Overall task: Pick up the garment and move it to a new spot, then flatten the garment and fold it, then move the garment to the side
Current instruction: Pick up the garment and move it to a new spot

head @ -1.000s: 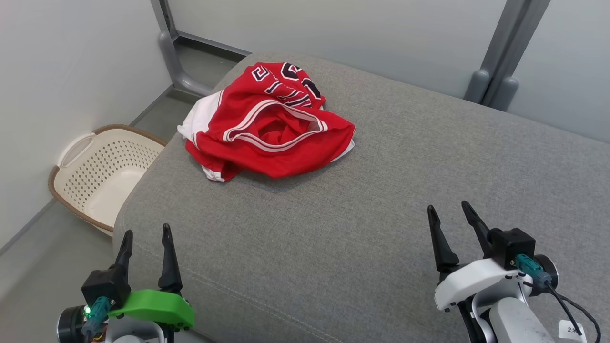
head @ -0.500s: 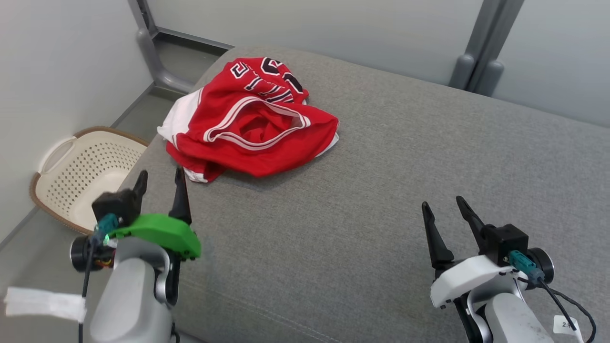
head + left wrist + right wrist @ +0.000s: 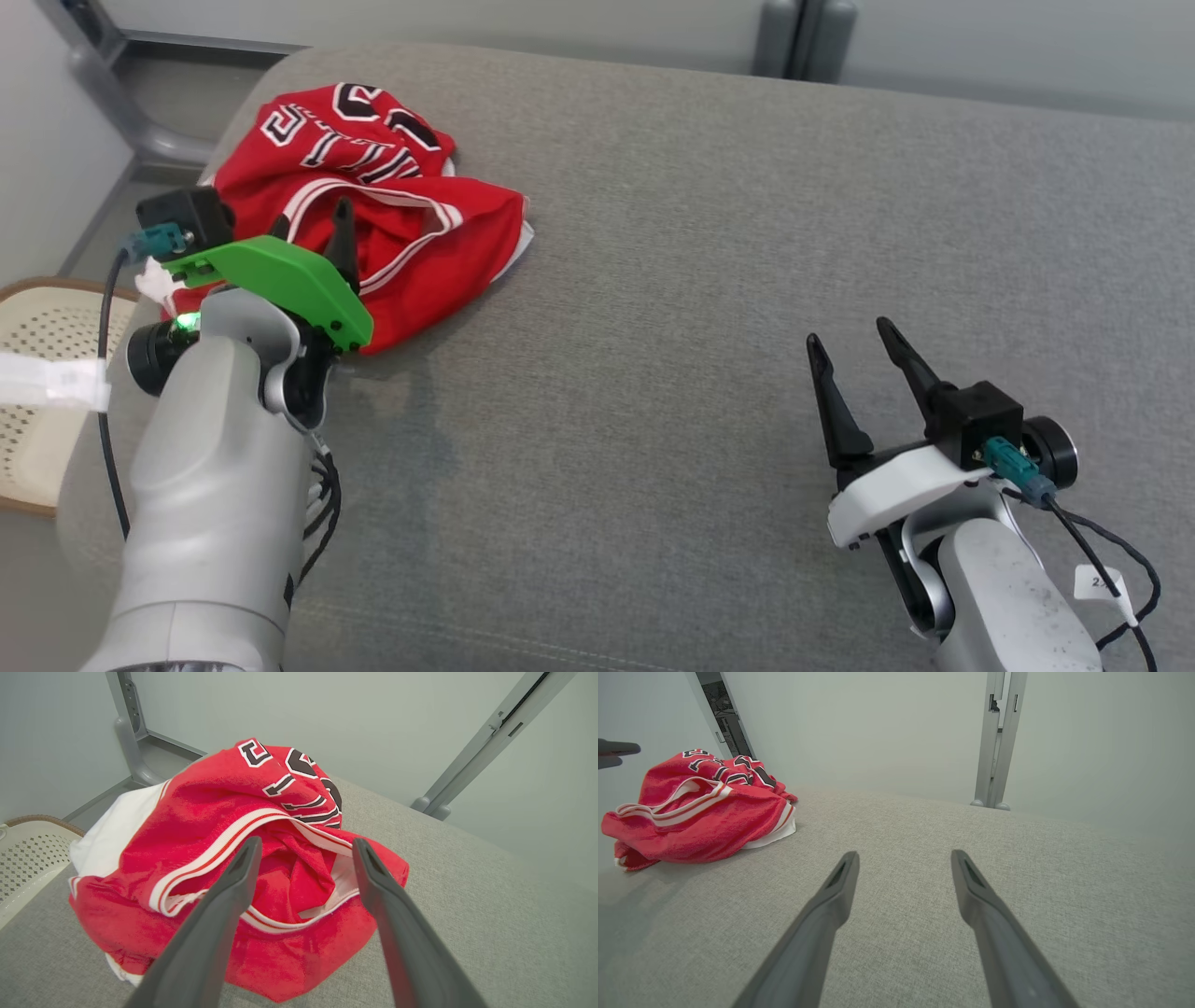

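**Left claw at the crumpled shirt, both claws wide**

The red shirt (image 3: 439,252) lies bunched at the far left corner of the grey cushion (image 3: 709,215). It is a loose heap that runs slightly longer from that corner toward the cushion's middle. Its lettered part points to the far edge, and its striped opening (image 3: 299,877) faces the left claw (image 3: 313,219). That claw's two fingers are spread wide, one on each side of the opening; whether they touch the cloth I cannot tell. A second ago the left claw was at the cushion's near left edge and has since reached forward. The camera has swung too, but the heap keeps its shape. The right claw (image 3: 851,333) stays wide and empty over the cushion's near right part. A basket (image 3: 37,327) sits off the cushion's left side.
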